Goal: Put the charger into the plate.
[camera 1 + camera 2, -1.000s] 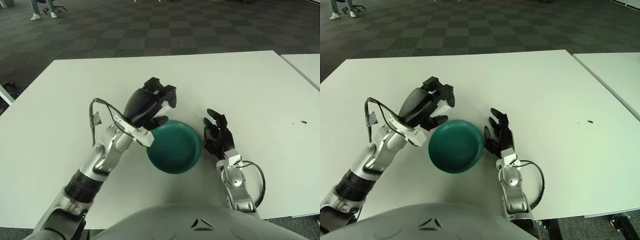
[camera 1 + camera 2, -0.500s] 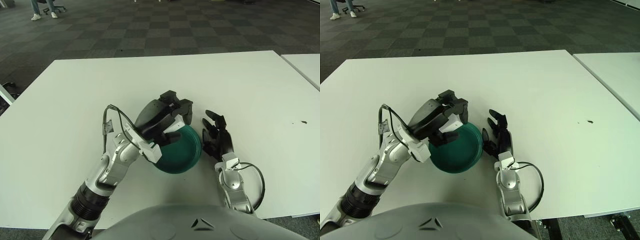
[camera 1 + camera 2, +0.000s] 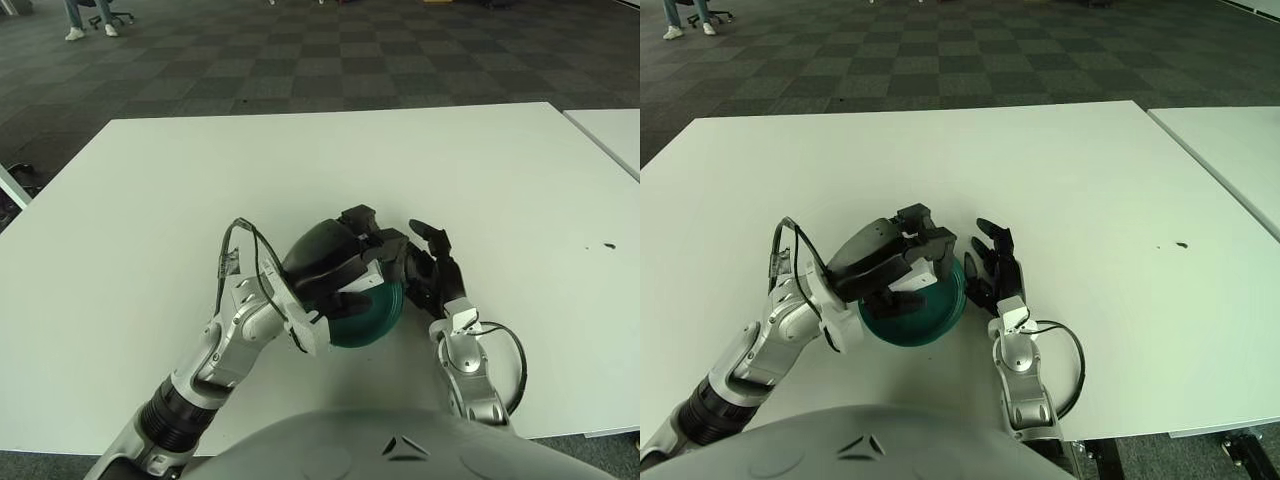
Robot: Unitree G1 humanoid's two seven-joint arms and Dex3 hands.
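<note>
While the left hand was off to the left of the dish a second ago, it has now swung across and hangs right over the round dark-green plastic plate, covering most of it from where I stand. Its black fingers are curled around a small white block, the charger, which shows only as a pale sliver under the palm in both views. So the charger is in the grasp, above the bowl of the plate rather than lying in it, as far as I can judge. Whether it already touches the plate's floor I cannot tell.

Beside the plate's right rim the right hand rests on the white table, fingers spread and relaxed, holding nothing; it has barely stirred across the second.

That carry looks like the main travel of the job done. What remains, to my eye, is a short lowering and a loosening of the fingers so the charger drops inside the rim. One risk is the plate sliding or tipping if the hand presses on its near edge.
</note>
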